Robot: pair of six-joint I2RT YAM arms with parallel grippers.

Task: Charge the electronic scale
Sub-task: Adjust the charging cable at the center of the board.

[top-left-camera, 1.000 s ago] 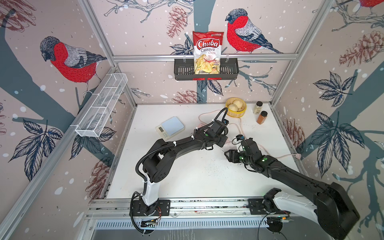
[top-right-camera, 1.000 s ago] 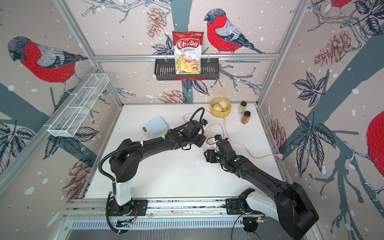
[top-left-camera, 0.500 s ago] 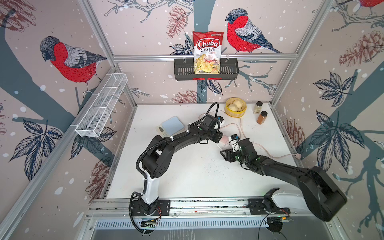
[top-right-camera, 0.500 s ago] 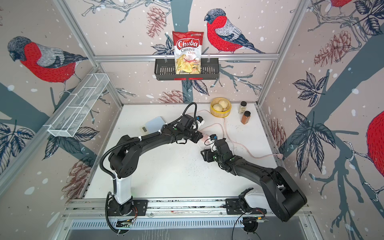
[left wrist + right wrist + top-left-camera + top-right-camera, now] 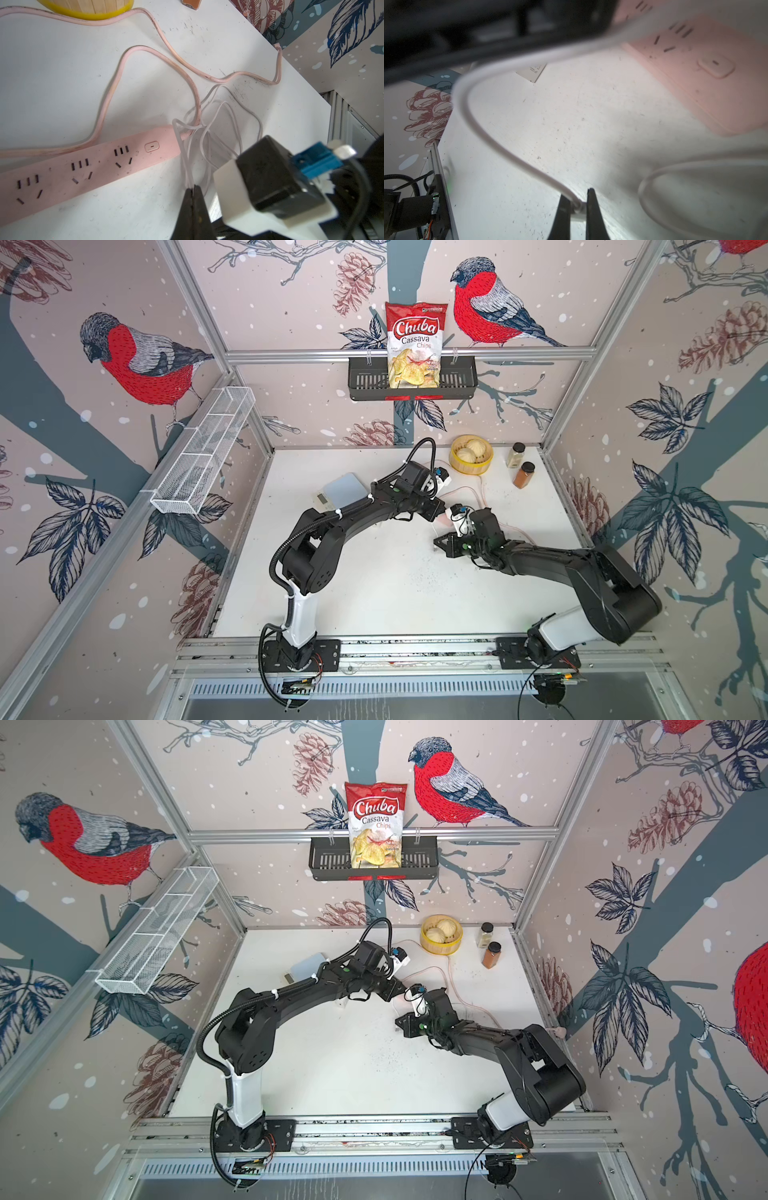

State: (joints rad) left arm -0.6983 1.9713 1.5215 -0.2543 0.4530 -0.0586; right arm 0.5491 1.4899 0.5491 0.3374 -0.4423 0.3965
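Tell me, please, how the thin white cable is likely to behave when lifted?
Probably floppy: the white cable lies in loose, tangled loops. Likely light, being so thin. Its loops cross the pink cord, so it may snag.

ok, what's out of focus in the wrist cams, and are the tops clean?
Right wrist: white cable near the lens badly blurred, pink power strip soft, table sharp mid-frame. Left wrist: strip and table sharp, black-and-white block close to the lens blurred. Both top views: sharp, evenly lit, only faint shadows on the table.
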